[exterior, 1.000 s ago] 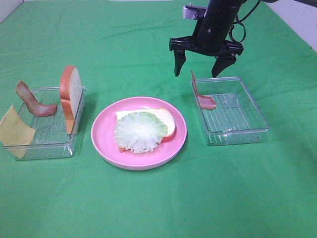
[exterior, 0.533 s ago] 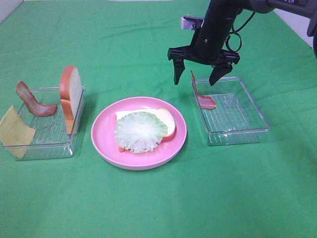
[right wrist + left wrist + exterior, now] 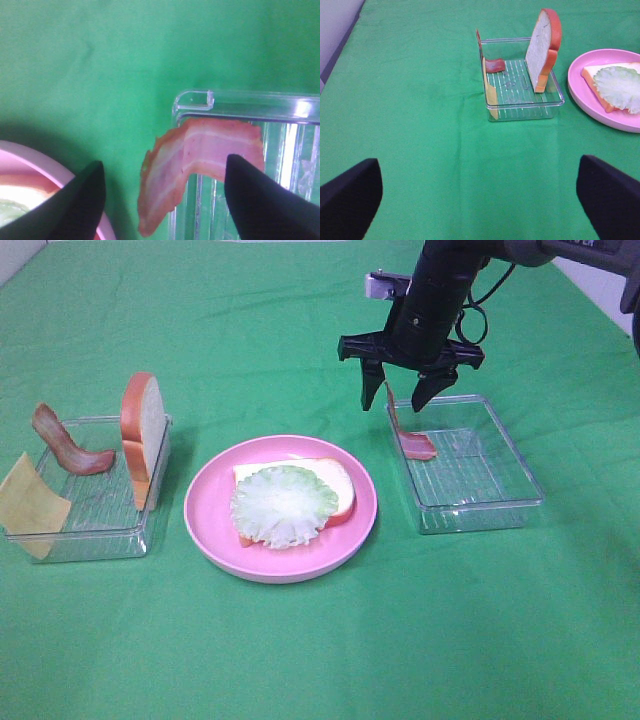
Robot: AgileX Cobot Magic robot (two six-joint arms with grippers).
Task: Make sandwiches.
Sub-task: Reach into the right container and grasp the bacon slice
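Left wrist view is showing the left pincer [image 3: 477, 162] hanging wide open over the green-covered counter [image 3: 420, 125] and gripping nothing, its dark fingers [image 3: 350, 200] standing far apart. Ahead of it, the left tray [image 3: 95, 540] is sitting on the cloth. A yellow cheese square [image 3: 30, 502] is leaning over the tray's near left corner. A bacon strip [image 3: 65, 448] is draping over its far left rim. An upright bread slice [image 3: 143, 430] is leaning against its right wall.

Between the two trays and apart from both, the pink plate [image 3: 205, 530] is carrying the part-built sandwich. A flat bread slice [image 3: 338, 480] is lying on the plate, and a lettuce leaf [image 3: 283, 505] is lying on top of it, covering most of it.

Farther right, the right tray [image 3: 480, 515] is holding a second bacon strip [image 3: 405, 432], which is propped in its far left corner. The strip's lower end is resting on the tray floor, while its upper end is rising above the rim and leaning out over the wall.

Farthest back, the right pincer [image 3: 393, 402] is hovering at that upper end with its jaws parted, one on each side of the strip. From the right wrist, one finger is showing a clear gap of cloth beside the strip. The other is overlapping the strip's edge, and I cannot tell whether it is touching.
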